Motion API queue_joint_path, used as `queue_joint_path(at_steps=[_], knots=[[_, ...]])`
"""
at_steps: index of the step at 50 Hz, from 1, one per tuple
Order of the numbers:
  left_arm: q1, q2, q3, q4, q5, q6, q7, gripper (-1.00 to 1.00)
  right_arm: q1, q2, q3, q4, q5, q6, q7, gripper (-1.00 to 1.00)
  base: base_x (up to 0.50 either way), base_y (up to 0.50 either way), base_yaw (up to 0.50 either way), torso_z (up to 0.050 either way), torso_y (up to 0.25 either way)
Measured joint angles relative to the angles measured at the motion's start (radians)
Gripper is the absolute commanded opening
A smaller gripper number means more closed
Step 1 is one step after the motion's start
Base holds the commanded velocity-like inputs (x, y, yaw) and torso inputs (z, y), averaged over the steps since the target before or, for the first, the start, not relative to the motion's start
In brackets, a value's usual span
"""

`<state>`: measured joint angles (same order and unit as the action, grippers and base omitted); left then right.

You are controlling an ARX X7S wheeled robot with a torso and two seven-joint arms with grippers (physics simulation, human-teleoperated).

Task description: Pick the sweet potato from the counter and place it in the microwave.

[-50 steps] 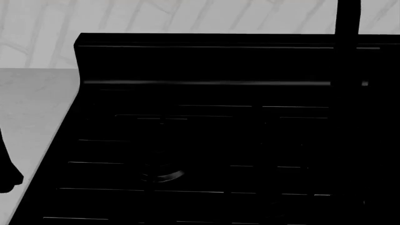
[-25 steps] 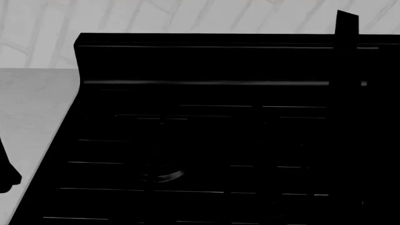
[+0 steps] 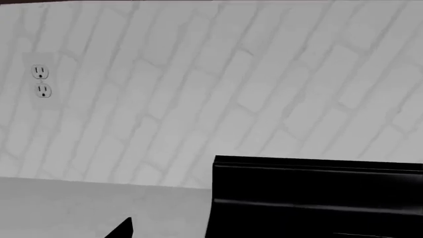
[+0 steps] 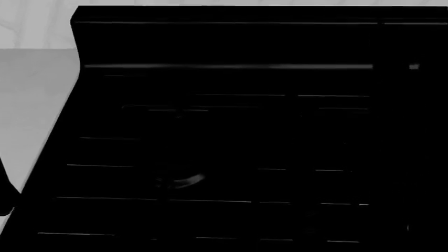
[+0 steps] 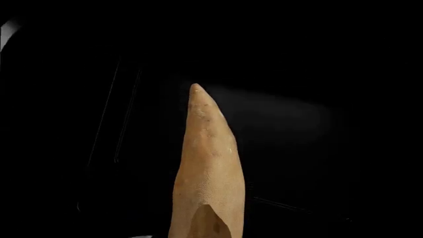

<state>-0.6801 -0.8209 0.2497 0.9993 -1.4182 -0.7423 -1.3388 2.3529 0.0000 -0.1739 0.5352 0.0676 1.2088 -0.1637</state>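
The sweet potato (image 5: pixel 208 168), tan-orange and tapering to a point, fills the middle of the right wrist view against black. It juts out from my right gripper, which is shut on its thick end; the fingers themselves blend into the dark. The white counter (image 4: pixel 31 105) lies left of the stove. In the left wrist view, one dark fingertip (image 3: pixel 122 229) of my left gripper hangs off-centre over the counter (image 3: pixel 79 208) with nothing in it. I cannot pick out the microwave in any view.
A wide black stove (image 4: pixel 224 147) with grates fills most of the head view, its raised back panel (image 3: pixel 317 198) against the white tiled wall. A double outlet (image 3: pixel 41 82) is on that wall. My left arm (image 4: pixel 4 199) shows at the left edge.
The stove and counter have slid upward in the head view. The dark upright bar at the right, sinking half a second ago, no longer stands out above the stove.
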Motion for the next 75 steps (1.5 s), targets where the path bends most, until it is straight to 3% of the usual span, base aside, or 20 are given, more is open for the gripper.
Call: queue_joint_path(at_steps=[31, 32, 75], knots=[[0.009, -0.009, -0.004, 0.002, 0.012, 0.019, 0.008, 1.00, -0.002, 0.000, 0.052, 0.093, -0.001, 0.005, 0.068, -1.00, 0.00, 0.00, 0.00, 0.000, -0.051], [0.010, -0.009, -0.004, 0.002, 0.013, 0.020, 0.009, 1.00, -0.002, 0.000, 0.054, 0.097, -0.001, 0.005, 0.072, 1.00, 0.00, 0.00, 0.00, 0.000, 0.000], [0.015, -0.009, 0.006, -0.010, 0.042, 0.032, 0.023, 1.00, 0.003, 0.001, 0.100, 0.121, 0.032, 0.020, 0.161, 1.00, 0.00, 0.00, 0.00, 0.000, 0.000]])
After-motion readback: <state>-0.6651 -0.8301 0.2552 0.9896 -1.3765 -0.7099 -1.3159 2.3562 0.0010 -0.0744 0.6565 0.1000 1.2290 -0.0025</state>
